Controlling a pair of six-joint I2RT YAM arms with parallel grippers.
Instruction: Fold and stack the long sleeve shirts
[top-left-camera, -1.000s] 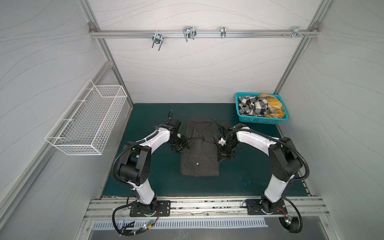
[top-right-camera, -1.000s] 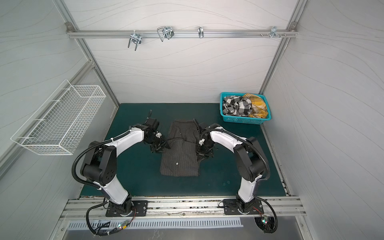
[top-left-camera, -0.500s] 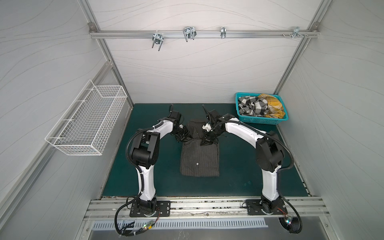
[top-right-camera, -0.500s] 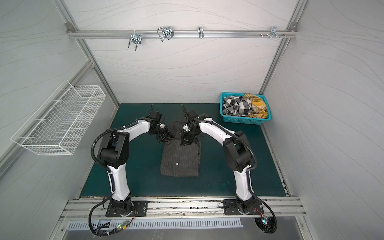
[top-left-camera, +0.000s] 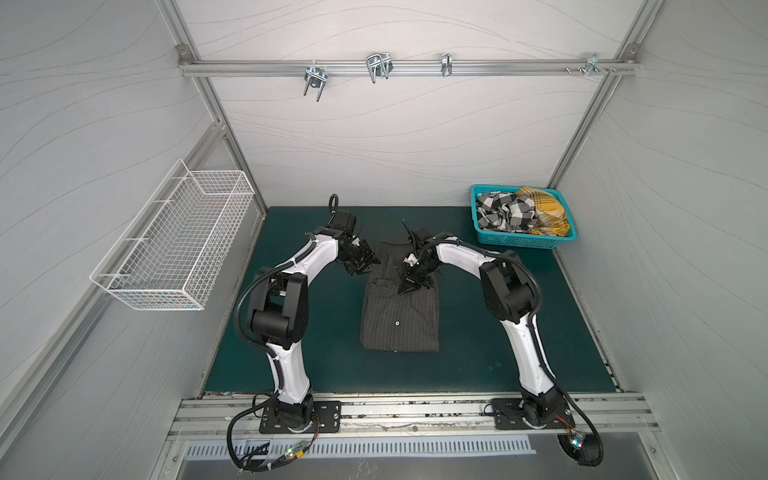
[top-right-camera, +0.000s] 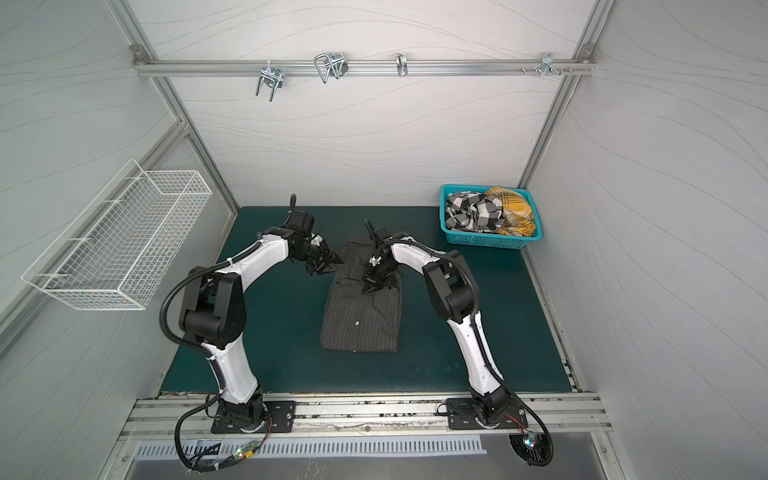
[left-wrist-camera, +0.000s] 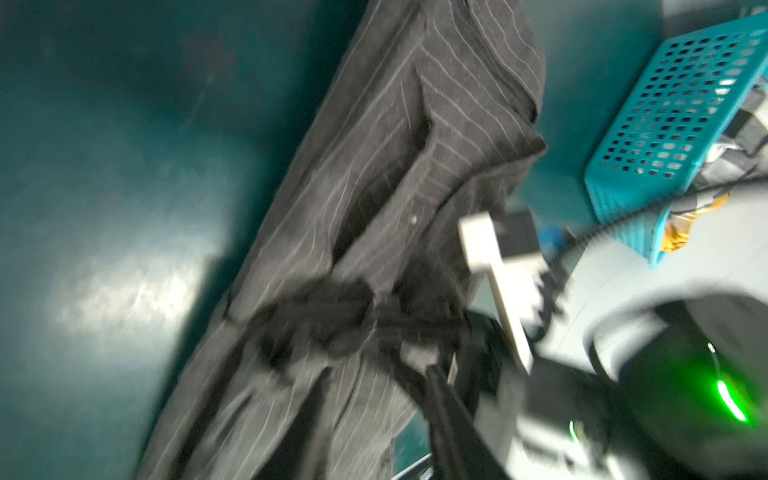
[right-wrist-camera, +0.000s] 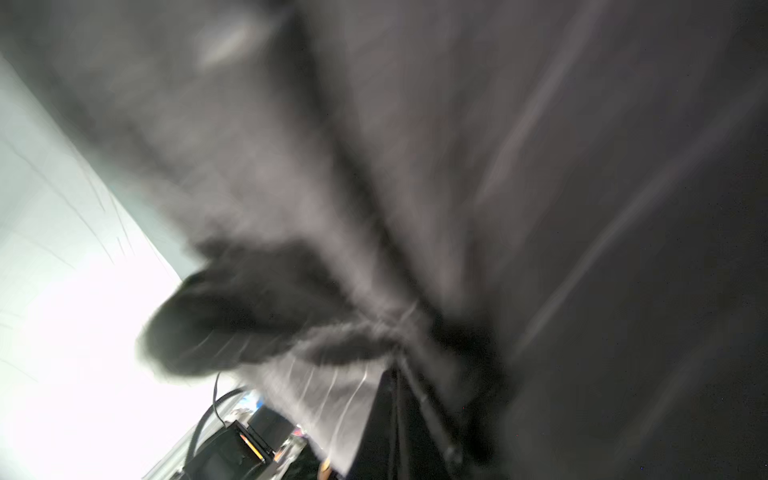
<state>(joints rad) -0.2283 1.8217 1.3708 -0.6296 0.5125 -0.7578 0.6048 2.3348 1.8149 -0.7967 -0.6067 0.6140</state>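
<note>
In both top views, looking down from high and far, sharing the whole desk (top-left-camera: 478, 332) (top-right-camera: 436, 332). From left wrist, near, facing pinstriped shirt (left-wrist-camera: 395, 166) and teal basket (left-wrist-camera: 673, 104). From right wrist, very close against shirt, blurred.

A teal basket (top-left-camera: 524, 240) stood at the green mat's (top-left-camera: 478, 332) far right corner. A white wire basket (top-left-camera: 174, 249) hung on the left wall. A metal rail (top-left-camera: 498, 67) crossed the back wall
</note>
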